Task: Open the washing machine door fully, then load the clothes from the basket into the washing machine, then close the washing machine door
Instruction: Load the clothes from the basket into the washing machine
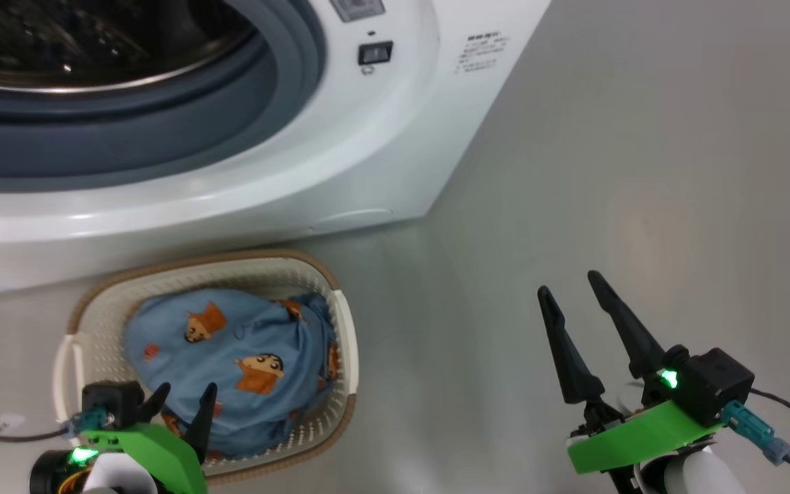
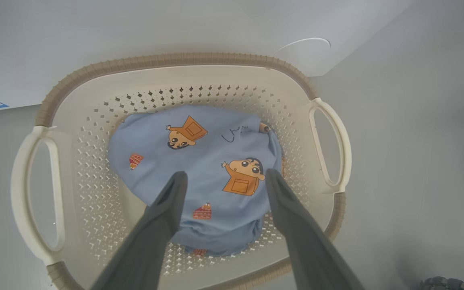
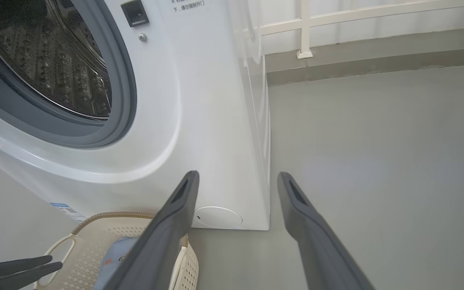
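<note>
Clothes [image 1: 230,363]: blue bundle in basket [image 1: 196,264], on the floor at the washer's [image 1: 340,171] foot.
Left claw [image 1: 186,391]: jaws wide, empty, just over the bundle, which lies at its 12 o'clock. Nearer arm.
Right claw [image 1: 570,283]: wide, empty, well apart at the basket's 3 o'clock.

washing machine [image 1: 381,158] mouth open, unblocked; basket [image 1: 230,261] close below its front, perhaps touching; open floor [image 1: 607,171] rightward.

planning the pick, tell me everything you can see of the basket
The basket is cream plastic, rounded rectangular, with perforated walls, a brown woven-look rim and two white side handles. It stands upright on the grey floor before the washer, holding blue cartoon-print clothes. The open left pincer points into it.
</note>
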### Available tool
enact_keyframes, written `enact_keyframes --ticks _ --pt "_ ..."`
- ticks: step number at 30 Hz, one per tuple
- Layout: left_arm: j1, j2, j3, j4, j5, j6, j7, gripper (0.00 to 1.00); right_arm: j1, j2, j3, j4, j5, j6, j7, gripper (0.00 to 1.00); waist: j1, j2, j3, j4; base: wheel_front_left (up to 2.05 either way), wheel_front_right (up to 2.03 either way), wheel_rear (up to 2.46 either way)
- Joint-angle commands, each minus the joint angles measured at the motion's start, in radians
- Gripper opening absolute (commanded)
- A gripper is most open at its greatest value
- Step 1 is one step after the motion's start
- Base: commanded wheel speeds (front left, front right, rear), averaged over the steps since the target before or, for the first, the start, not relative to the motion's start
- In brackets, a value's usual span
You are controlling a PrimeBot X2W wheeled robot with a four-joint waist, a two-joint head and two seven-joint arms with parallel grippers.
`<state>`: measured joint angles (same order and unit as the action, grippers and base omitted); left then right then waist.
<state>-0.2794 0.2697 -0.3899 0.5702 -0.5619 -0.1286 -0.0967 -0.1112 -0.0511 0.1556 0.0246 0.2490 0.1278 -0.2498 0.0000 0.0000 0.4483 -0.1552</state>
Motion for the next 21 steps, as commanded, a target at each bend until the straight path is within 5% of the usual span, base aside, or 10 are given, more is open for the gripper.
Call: enact_keyframes --ticks 1,21 --pt "-0.041 0.04 0.0 0.021 -0.022 -0.002 -0.011 1.0 -0.016 0.001 0.024 -0.031 0.007 0.003 -0.012 1.0 0.0 0.0 0.081 -0.053 0.0 0.0 0.0" --pt "-0.341 0.114 -0.29 0.307 -0.218 -0.002 -0.088 1.0 -0.062 0.001 0.003 -0.109 -0.062 0.003 -0.012 1.0 0.0 0.0 0.282 -0.053 0.0 0.0 0.0"
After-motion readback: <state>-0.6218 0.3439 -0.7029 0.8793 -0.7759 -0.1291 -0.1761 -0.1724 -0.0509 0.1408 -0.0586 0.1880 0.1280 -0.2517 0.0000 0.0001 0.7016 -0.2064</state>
